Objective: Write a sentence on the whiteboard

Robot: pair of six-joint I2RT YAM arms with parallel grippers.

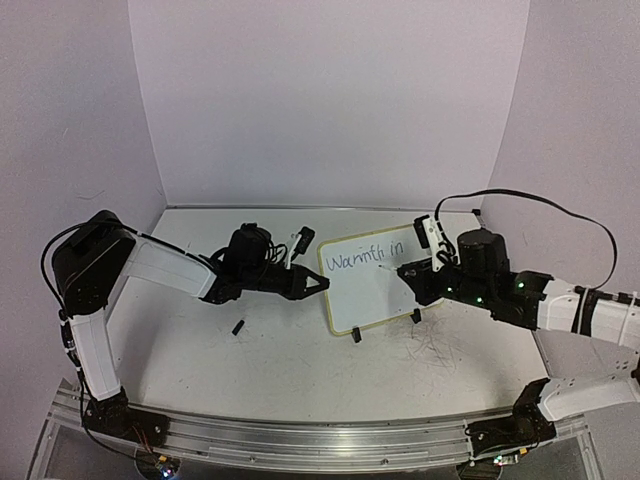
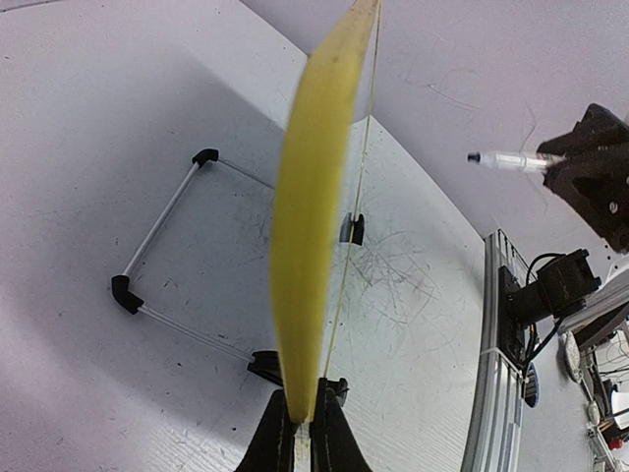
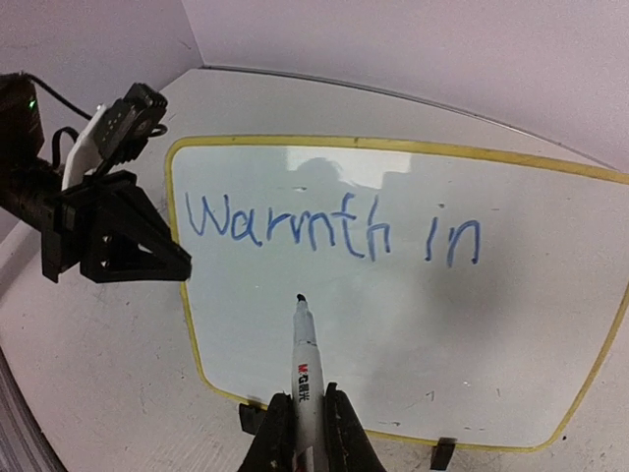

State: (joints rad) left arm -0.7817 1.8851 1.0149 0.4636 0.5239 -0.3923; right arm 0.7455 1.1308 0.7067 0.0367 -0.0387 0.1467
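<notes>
- Top view: the whiteboard (image 1: 372,290) sits right of centre on the table (image 1: 250,365), resting on its 6 o'clock long edge. Its two black clips (image 1: 356,335) are down on the tabletop.
- The left gripper (image 1: 318,283) comes in from 9 o'clock, jaws pressed tight on the board's left edge.
- Left wrist view confirms it: the fingers (image 2: 280,438) pinch the pale-yellow frame, and the whiteboard (image 2: 310,226) runs edge-on up toward 12 o'clock.
- At 9 o'clock of that edge a thin wire frame (image 2: 162,226) with black corners lies on the table.
- The right gripper (image 1: 408,270) reaches in from 3 o'clock, jaws clamped on a marker (image 1: 392,267) that points toward 9 o'clock.
- Right wrist view: the right gripper (image 3: 305,433) has the marker (image 3: 303,349) squeezed between its fingers, dark tip up at 12 o'clock.
- The sentence (image 3: 329,228) reads "Warmth in", one line in blue across the upper half of the whiteboard (image 3: 472,334).
- The tip hovers just below the "m", at 6 o'clock of that word.
- From the left wrist, the marker (image 2: 506,160) looks clear of the board's face.
- In the top view the sentence (image 1: 363,256) runs along the board's 12 o'clock edge.
- A small black piece (image 1: 239,327) lies on the table at 7 o'clock of the left gripper.
- Grey scribbles (image 1: 435,350) mark the tabletop at 5 o'clock of the board.
</notes>
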